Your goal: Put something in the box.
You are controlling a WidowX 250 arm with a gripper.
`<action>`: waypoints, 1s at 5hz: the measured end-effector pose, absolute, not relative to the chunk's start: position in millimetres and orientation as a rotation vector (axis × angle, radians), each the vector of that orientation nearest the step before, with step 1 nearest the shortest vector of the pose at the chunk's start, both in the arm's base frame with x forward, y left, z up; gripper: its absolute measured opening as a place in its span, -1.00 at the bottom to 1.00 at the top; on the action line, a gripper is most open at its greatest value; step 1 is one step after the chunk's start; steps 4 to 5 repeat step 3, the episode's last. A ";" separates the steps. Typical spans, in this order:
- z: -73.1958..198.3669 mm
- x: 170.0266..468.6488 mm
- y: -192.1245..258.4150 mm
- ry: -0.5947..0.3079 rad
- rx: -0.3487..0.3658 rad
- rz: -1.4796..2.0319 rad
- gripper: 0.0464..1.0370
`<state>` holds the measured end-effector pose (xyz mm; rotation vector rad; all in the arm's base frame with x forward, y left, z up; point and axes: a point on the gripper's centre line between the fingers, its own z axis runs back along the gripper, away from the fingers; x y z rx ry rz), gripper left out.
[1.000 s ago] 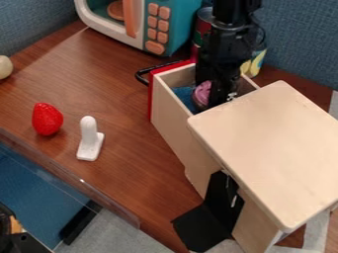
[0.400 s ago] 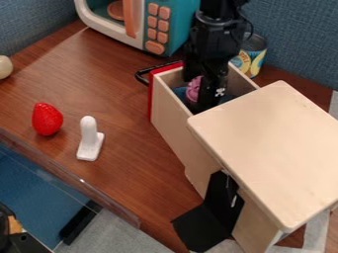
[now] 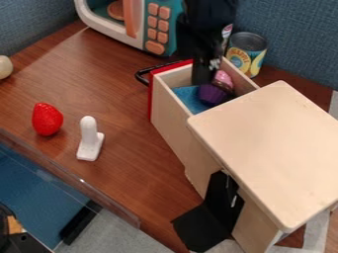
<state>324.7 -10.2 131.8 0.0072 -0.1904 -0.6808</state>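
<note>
Wood, pale and smooth, makes the box (image 3: 175, 126), and a big flat top (image 3: 271, 148) with round corners covers its near part. That top and the box walls stand around the open part, so the way in is from above. The cupcake (image 3: 214, 93) is inside, leaning on its side by the soft blue cloth (image 3: 190, 98). It has a ridged purple cup, a brown bit and a pink top. The black gripper (image 3: 203, 79) hangs down into the box, right beside the cupcake; I can't tell if its jaws are spread or pressed together. The box's end is red (image 3: 151, 96), with a thin black handle (image 3: 139, 76). Past the box stand a round tin can (image 3: 247, 52) and a toy microwave (image 3: 135, 39) with bumpy orange buttons. A shiny red strawberry (image 3: 47, 119) and a white, L-like piece (image 3: 90, 140) are near each other on the brown wood table (image 3: 125, 173). A bent black flap (image 3: 201, 227) is by the box.
</note>
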 end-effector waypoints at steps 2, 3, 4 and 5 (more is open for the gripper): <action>179.6 295.1 44.5 -0.297 0.019 -0.610 0.94; 181.5 270.8 89.5 -0.295 0.070 -0.549 0.94; 181.5 270.8 89.5 -0.295 0.070 -0.549 0.94; 181.5 270.8 89.5 -0.295 0.070 -0.549 0.94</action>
